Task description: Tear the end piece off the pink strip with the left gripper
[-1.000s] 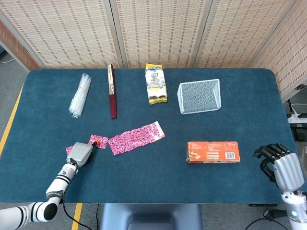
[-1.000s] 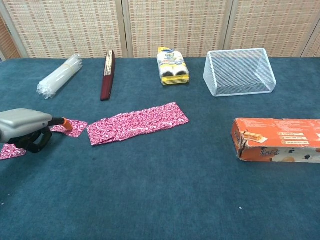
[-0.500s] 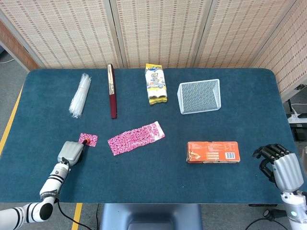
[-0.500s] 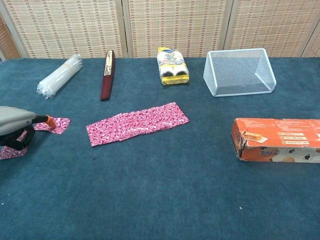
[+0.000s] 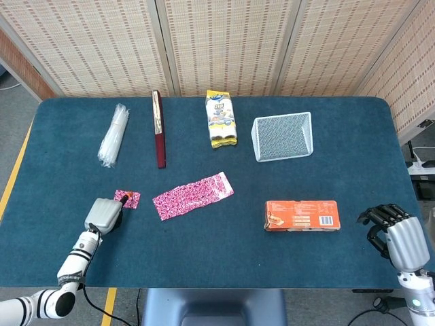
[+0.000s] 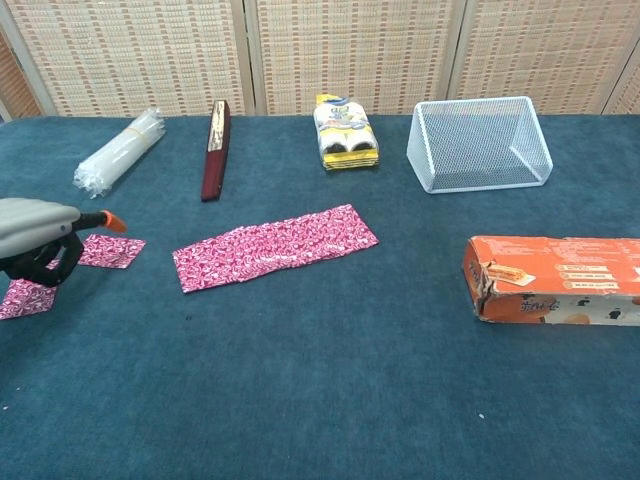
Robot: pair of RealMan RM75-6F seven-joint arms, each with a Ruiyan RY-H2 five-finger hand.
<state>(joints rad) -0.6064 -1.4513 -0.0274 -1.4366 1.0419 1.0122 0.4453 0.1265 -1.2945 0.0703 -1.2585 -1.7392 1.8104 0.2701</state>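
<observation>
The long pink strip (image 5: 193,195) (image 6: 275,247) lies flat at mid-table. Its torn-off end piece (image 5: 128,198) (image 6: 110,250) lies flat by itself, a clear gap to the strip's left. My left hand (image 5: 103,214) (image 6: 35,240) hovers just left of that piece, its orange fingertip (image 6: 112,220) raised above the piece and touching nothing. A second small pink scrap (image 6: 25,297) lies under the hand. My right hand (image 5: 397,234) rests off the table's front right corner with its fingers curled in, holding nothing.
An orange box (image 5: 302,215) lies front right. Along the back are a white wire basket (image 5: 283,136), a yellow pack (image 5: 221,119), a dark red stick (image 5: 158,129) and a clear plastic bundle (image 5: 113,134).
The left hand dragged the end piece leftward away from the strip, opening a gap. Its orange fingertip has since lifted off the piece, which now lies alone. The right hand has not moved.
</observation>
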